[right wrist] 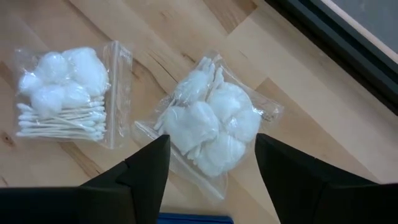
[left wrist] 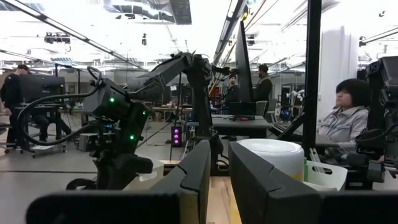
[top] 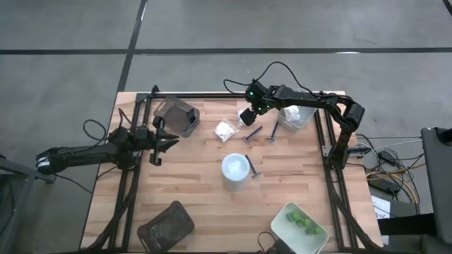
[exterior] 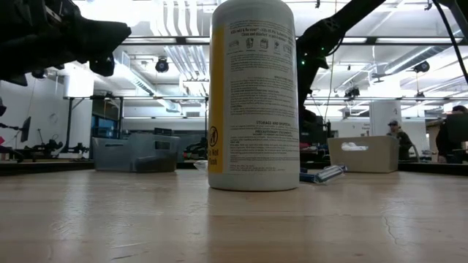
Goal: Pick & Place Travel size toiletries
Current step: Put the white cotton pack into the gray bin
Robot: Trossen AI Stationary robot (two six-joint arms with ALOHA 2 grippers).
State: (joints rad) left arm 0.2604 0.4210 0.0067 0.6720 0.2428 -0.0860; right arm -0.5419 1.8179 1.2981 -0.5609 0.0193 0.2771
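The right gripper point(right wrist: 211, 163) hangs about half open and empty just above a clear packet of cotton balls point(right wrist: 208, 127) lying on the bench point(top: 198, 204) beside a second cotton-swab packet point(right wrist: 65, 93), while the left gripper point(top: 157, 139), nearly closed and empty, waits near the dark tray point(top: 176, 116).

Bottle point(top: 235, 169) mid-table; packets point(top: 225, 130) behind it (razors point(top: 253, 133) rightward).

Wooden table point(top: 205, 204), 4 trays, bottle point(top: 235, 169), packets, razors
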